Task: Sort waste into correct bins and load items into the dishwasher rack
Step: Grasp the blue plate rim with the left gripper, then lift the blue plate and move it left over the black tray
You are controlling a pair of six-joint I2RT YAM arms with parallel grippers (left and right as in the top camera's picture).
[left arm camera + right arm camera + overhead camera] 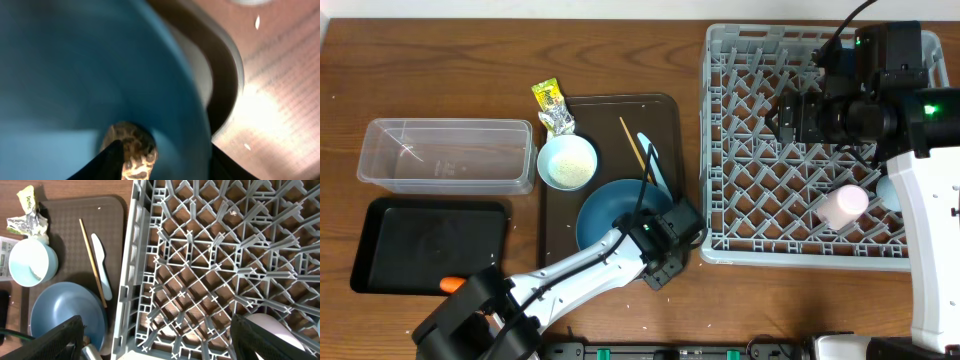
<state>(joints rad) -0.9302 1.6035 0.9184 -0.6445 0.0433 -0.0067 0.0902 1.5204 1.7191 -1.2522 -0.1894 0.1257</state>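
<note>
My left gripper (665, 238) is over the near right edge of the blue plate (610, 212) on the brown tray. In the left wrist view its jaws (165, 167) are open, and the brown lumpy food piece (131, 150) lies on the plate (60, 75) against the left finger. My right gripper (160, 345) is open and empty above the grey rack (750, 150). The pink cup (844, 205) lies in the rack, with the light-blue cup (888, 192) beside it, partly hidden. The white bowl (567, 162), pale-blue spoon (653, 160), wrapper (552, 105) and carrot (452, 284) are visible.
The clear tub (445, 155) stands at the left with the black tray (430, 245) in front of it. A wooden chopstick (632, 145) lies on the brown serving tray (665, 120). Loose rice grains (257, 21) dot the table.
</note>
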